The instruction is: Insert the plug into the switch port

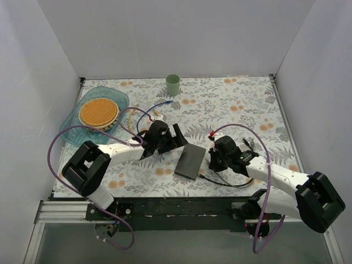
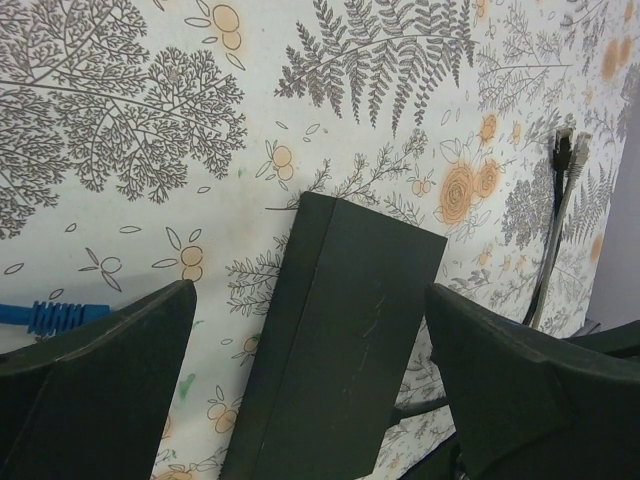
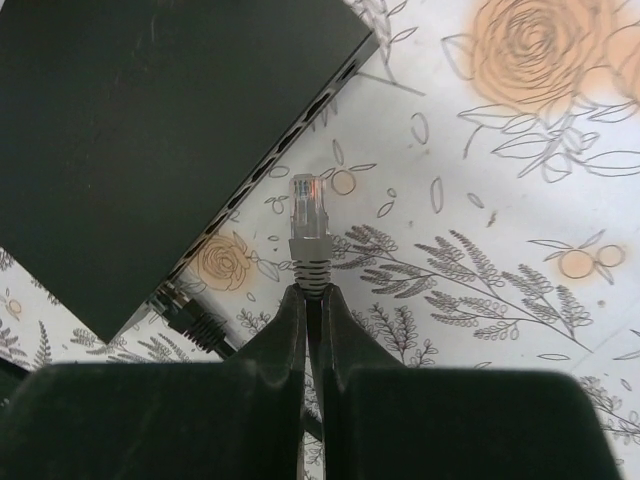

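Your right fingers (image 3: 278, 345) clamp the grey boot (image 3: 310, 262) of the clear plastic plug (image 3: 307, 203), tip aimed at the sockets of the flat dark grey switch (image 3: 150, 130) lying on the desk (image 1: 231, 104). Your left fingers (image 2: 110, 370) are spread and flank the switch, likely to brace it.

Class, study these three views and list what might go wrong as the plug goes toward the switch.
The left pincer is open, not gripping the switch, so a push may slide it.
The right pincer holds the plug only by its grey boot; it may pivot.
The plug points askew to the port row, so it could jam.
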